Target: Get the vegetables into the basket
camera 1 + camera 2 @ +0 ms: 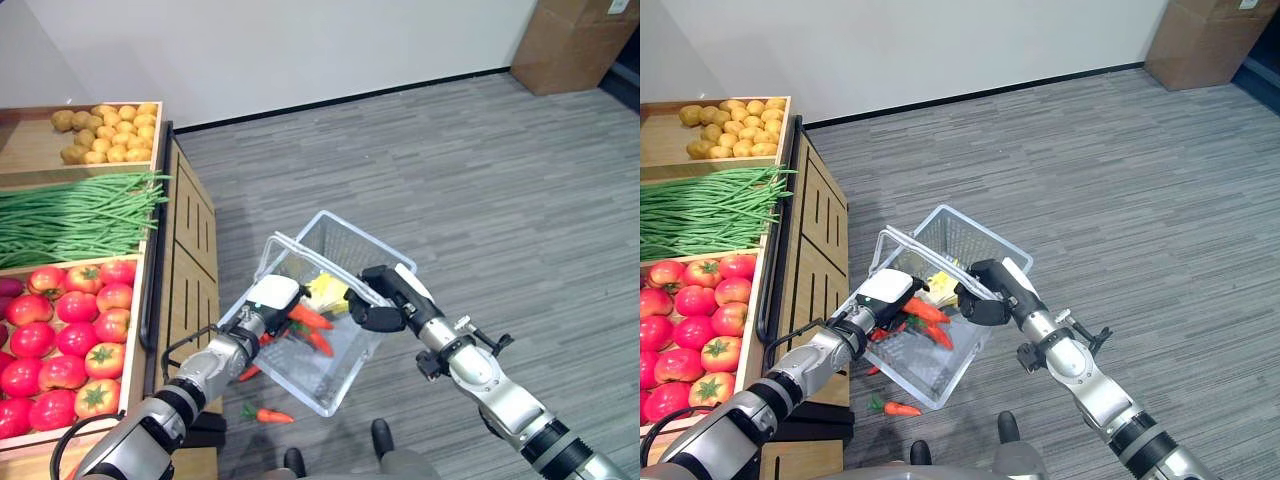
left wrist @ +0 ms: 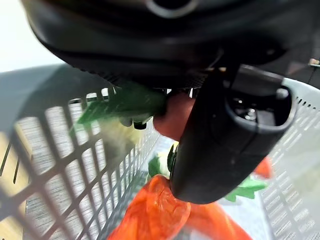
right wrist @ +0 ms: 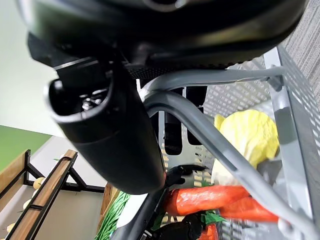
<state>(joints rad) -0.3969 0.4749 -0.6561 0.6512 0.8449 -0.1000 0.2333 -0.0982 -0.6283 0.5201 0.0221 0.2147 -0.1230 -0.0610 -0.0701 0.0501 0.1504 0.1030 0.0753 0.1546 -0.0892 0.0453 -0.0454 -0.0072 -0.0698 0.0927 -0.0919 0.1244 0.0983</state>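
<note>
One carrot (image 1: 308,317) is being let go by your left robot hand (image 1: 268,300) over the basket (image 1: 352,245), whose handle your right robot hand (image 1: 380,300) grips. Two other carrots lie on the floor.

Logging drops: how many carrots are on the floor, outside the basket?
2: two carrots lie on the floor just beside the basket. Others could be hidden under the basket.

The left hand (image 1: 272,296) reaches in from the lower left with its fingers opening. The right hand (image 1: 385,297) extends from the lower right, its fingers curled.
</note>
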